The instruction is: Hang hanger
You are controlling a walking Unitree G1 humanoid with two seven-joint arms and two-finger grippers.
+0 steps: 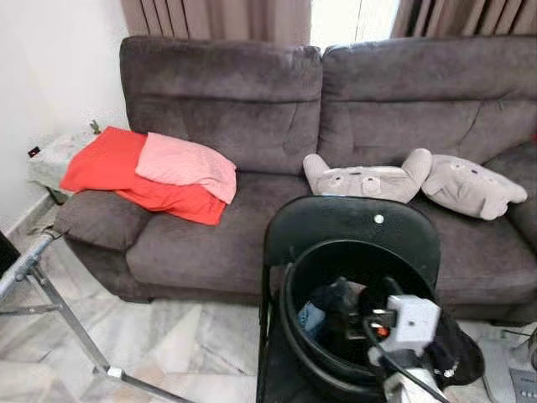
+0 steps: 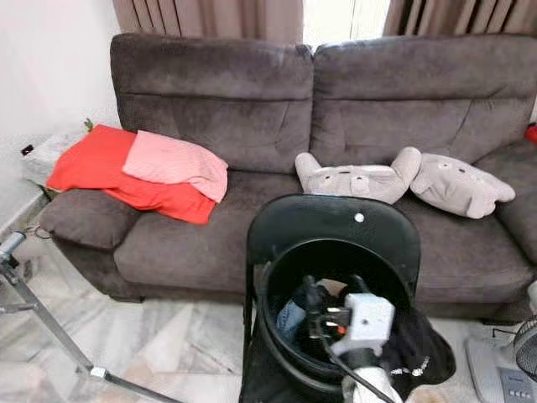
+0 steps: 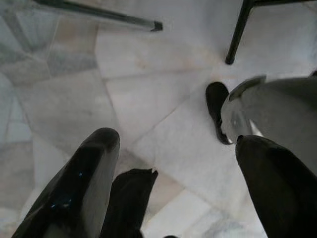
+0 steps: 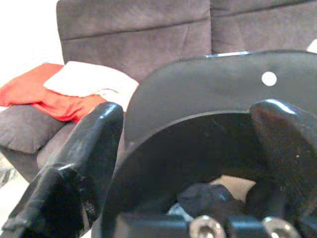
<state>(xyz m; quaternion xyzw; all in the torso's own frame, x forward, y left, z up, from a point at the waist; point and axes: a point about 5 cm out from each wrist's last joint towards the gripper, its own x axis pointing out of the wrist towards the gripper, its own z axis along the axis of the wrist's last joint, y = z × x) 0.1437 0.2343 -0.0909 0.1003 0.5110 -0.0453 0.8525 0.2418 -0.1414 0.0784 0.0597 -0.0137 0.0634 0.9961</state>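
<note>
Black bucket (image 1: 295, 323) at 6 o'clock hides any hanger among soft, limp clothes (image 1: 336, 306); right gripper (image 4: 193, 163), fingers apart, would grab a stiff hook.

a dark grey sofa (image 1: 252, 109) fills the upper half of the frame. on its left armrest lie a red cloth (image 1: 109, 168) and a pink cloth (image 1: 189, 166) on top of it. two grey plush toys (image 1: 369, 178) rest on the right seat. at the bottom, a black chair (image 1: 352, 220) stands on the pale marble floor (image 1: 185, 344), carrying a black bucket (image 1: 295, 323).
</note>
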